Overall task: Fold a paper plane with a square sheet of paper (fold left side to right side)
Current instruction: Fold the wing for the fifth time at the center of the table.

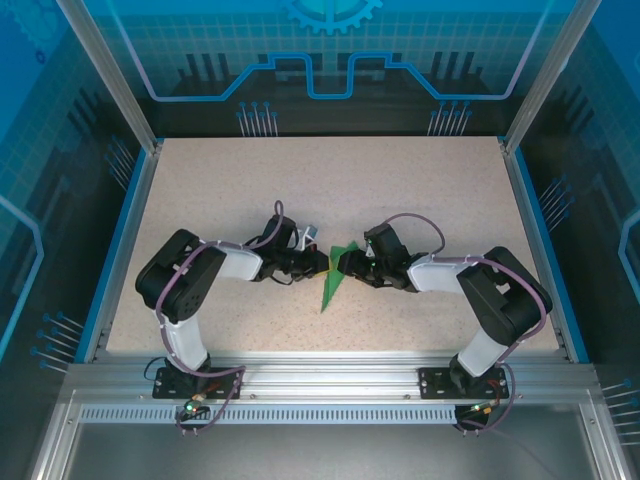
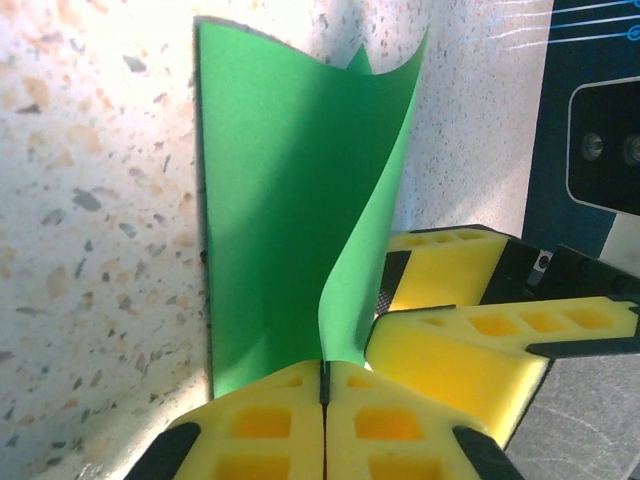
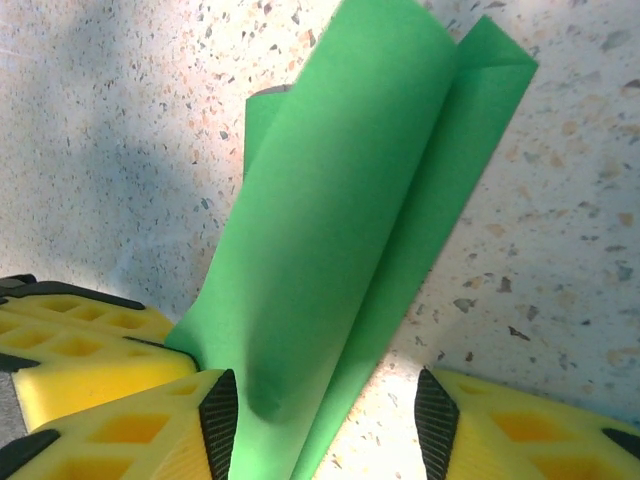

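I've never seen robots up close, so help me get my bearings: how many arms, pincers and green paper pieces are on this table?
Arms: 2 (left arm, right arm)
Pincers: 2 (left pincer, right pincer)
Green paper: 1
Total: 5

The right end effector (image 3: 327,415), jaws spread, straddles the curled green paper (image 3: 340,250).

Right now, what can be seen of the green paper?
The paper is thin, plain bright green, folded into a narrow pointed strip lying on the speckled table. One layer curls upward; the left gripper, jaws shut, pinches its edge. The right gripper straddles one end, jaws open.
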Robot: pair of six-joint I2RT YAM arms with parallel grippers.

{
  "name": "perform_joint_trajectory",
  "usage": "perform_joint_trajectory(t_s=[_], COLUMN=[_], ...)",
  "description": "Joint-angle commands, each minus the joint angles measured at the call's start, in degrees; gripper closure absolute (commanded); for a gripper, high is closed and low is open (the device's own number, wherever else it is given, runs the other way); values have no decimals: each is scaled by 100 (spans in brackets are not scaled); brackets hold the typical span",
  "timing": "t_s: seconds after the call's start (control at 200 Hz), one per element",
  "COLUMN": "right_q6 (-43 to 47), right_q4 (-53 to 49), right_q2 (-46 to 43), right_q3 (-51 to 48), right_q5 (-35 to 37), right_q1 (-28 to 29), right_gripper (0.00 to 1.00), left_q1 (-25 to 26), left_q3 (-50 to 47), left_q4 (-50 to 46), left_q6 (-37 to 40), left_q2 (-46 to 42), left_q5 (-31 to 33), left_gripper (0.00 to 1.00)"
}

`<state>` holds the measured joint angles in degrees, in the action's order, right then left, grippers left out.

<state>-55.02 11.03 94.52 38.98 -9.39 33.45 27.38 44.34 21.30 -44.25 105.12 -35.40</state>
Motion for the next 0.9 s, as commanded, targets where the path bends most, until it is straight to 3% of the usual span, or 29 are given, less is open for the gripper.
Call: perform_joint_trajectory(t_s=[0.0, 0.16, 0.445, 0.895], right_q6=[238, 291, 58, -52], right_q4=[-136, -119, 84, 125], right_q2=[77, -303, -361, 86], right_q3=[80, 65, 112, 432], right_q5=[-52, -146, -281, -323], right_q1=[-11, -204, -365, -370], right_gripper=[46, 43, 28, 27], left_q1=[-49, -56, -63, -107], left_q3=[226, 325, 406, 415], left_q4=[-289, -423, -370, -289], left_q6=[478, 713, 733, 663], left_q2=[104, 160, 263, 279], left_q5=[-34, -64, -116, -134], left_gripper=[95, 95, 96, 96])
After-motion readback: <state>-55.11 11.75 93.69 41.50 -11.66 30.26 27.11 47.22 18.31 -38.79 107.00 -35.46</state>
